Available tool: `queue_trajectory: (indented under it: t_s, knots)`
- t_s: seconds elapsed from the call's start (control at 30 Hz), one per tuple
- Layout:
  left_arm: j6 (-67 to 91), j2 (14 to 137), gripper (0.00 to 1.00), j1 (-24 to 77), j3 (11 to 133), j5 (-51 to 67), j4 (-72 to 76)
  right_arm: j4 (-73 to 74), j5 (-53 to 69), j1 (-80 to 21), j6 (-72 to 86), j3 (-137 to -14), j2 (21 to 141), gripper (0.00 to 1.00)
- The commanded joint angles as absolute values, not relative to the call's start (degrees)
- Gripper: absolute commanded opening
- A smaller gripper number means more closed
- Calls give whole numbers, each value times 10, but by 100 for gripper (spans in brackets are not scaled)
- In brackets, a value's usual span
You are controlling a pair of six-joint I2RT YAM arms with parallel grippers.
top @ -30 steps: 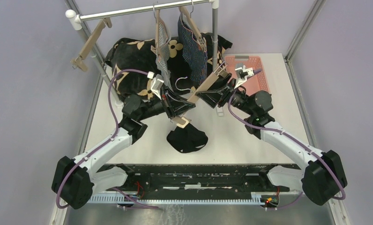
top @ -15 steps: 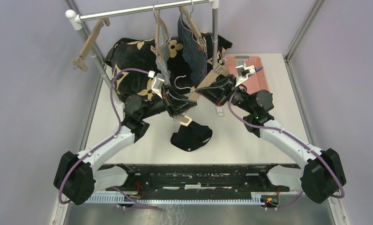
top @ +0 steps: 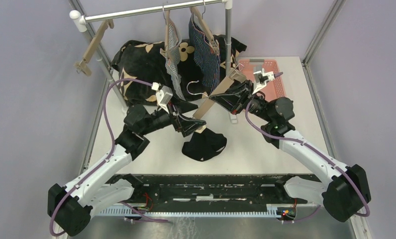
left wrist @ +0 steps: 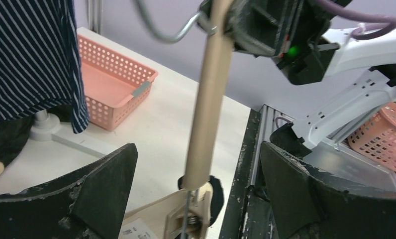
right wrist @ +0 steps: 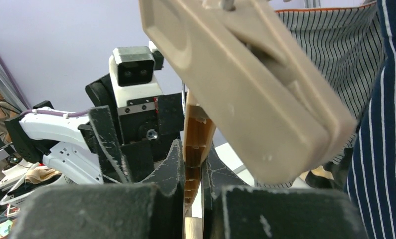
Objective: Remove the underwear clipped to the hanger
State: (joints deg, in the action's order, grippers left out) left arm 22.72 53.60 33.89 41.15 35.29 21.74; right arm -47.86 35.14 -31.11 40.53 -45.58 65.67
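Your left claw (top: 191, 119) is wide open. The wooden hanger (top: 206, 105) runs between its fingers (left wrist: 101, 189) and does not touch them. Your right claw (top: 226, 97) is squeezed tight on the middle of that hanger.

The black underwear (top: 203, 144) hangs from the hanger's lower clip, just below the left claw.

The grey-white striped underwear (top: 173, 55) and the navy striped underwear (top: 204, 50) hang clipped under the rail (top: 136, 13). Behind them are a big black flowery cloth (top: 141, 57) and a pink basket (top: 273, 79).
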Motion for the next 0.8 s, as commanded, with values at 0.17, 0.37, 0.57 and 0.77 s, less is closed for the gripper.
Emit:
queue_trajectory:
  t_s: [0.17, 0.37, 0.57, 0.77]
  knots:
    - [194, 569, 99, 339, 410, 354, 208, -508, 356, -312, 413, -469, 619, 1]
    - [203, 580, 77, 339, 406, 363, 223, -489, 349, -312, 398, -468, 611, 1]
    - [206, 580, 3, 339, 410, 385, 221, -483, 345, -312, 392, -468, 616, 1]
    - [204, 572, 38, 339, 422, 386, 210, -482, 354, -311, 395, -469, 619, 1]
